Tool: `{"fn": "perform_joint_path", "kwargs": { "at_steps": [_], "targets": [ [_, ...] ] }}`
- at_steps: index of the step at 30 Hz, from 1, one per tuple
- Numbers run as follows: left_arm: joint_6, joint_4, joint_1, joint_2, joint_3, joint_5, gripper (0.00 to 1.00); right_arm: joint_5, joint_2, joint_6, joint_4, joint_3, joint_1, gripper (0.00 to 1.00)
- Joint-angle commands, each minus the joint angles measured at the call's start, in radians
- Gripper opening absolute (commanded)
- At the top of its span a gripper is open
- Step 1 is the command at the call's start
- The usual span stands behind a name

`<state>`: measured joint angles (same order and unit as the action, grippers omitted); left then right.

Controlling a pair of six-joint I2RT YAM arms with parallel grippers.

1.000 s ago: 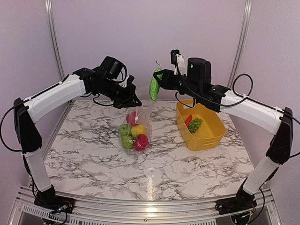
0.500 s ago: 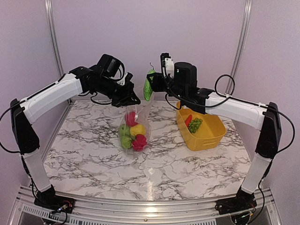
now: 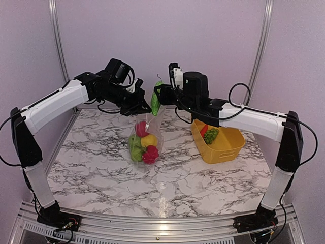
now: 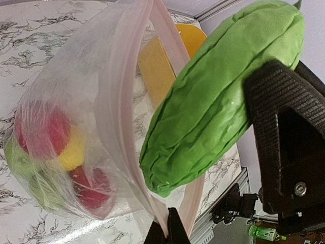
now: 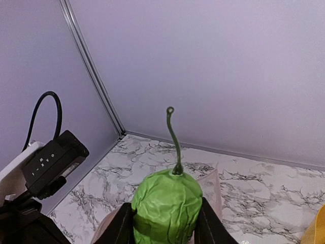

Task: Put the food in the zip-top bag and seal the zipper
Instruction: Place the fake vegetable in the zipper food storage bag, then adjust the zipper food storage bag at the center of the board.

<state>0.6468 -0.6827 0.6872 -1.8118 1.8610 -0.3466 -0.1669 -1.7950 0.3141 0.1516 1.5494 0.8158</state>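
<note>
The clear zip-top bag [image 3: 145, 137] hangs from my left gripper [image 3: 143, 110], which is shut on its pale zipper strip [image 4: 119, 112] at the mouth edge. Red, green and yellow toy food [image 3: 143, 146] lies inside the bag, also seen in the left wrist view [image 4: 48, 147]. My right gripper [image 3: 158, 97] is shut on a wrinkled green cucumber [image 3: 155, 101] with a thin stem and holds it right over the open mouth. The cucumber fills the left wrist view [image 4: 218, 91] and sits between my right fingers [image 5: 166, 211].
A yellow basket [image 3: 223, 140] stands at the right on the marble table [image 3: 101, 173], holding a red-orange piece [image 3: 203, 130] and a green bumpy piece [image 3: 211, 135]. The back wall and metal frame posts are well behind both grippers.
My right gripper has carried the cucumber leftward from near the basket to just above the bag's mouth. My left gripper keeps holding the bag up, almost still.
</note>
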Motion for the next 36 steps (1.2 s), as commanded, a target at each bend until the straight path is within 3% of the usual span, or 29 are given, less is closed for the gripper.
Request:
{"fn": "perform_joint_path", "kwargs": {
  "at_steps": [1, 6, 8, 13, 17, 23, 26, 30, 36],
  "targets": [
    [-0.010, -0.005, 0.003, 0.031, -0.006, 0.014, 0.00, 0.016, 0.025, 0.023, -0.065, 0.021, 0.007, 0.44],
    [-0.013, 0.000, 0.002, 0.031, -0.008, 0.019, 0.00, -0.007, 0.056, 0.001, -0.116, 0.050, 0.006, 0.67],
    [-0.013, 0.000, 0.002, 0.031, -0.008, 0.019, 0.00, -0.013, 0.071, -0.002, -0.145, 0.066, 0.005, 0.69],
    [-0.014, 0.000, 0.002, 0.035, -0.018, 0.022, 0.00, -0.047, 0.138, 0.011, -0.213, 0.042, -0.001, 0.70],
    [-0.020, 0.000, 0.002, 0.043, -0.037, 0.025, 0.00, -0.127, 0.120, 0.066, -0.380, 0.087, -0.018, 0.67],
    [-0.022, -0.001, 0.002, 0.049, -0.054, 0.028, 0.00, 0.065, -0.001, 0.112, -0.541, 0.190, -0.030, 0.70],
    [-0.021, 0.000, 0.002, 0.053, -0.053, 0.031, 0.00, 0.080, -0.078, 0.163, -0.655, 0.269, -0.034, 0.70],
    [-0.021, -0.001, 0.003, 0.057, -0.059, 0.033, 0.00, 0.112, -0.140, 0.191, -0.722, 0.331, -0.036, 0.57],
    [-0.016, -0.012, 0.002, 0.071, -0.074, 0.057, 0.00, 0.110, -0.118, 0.232, -0.729, 0.342, -0.036, 0.14]
  ]
}}
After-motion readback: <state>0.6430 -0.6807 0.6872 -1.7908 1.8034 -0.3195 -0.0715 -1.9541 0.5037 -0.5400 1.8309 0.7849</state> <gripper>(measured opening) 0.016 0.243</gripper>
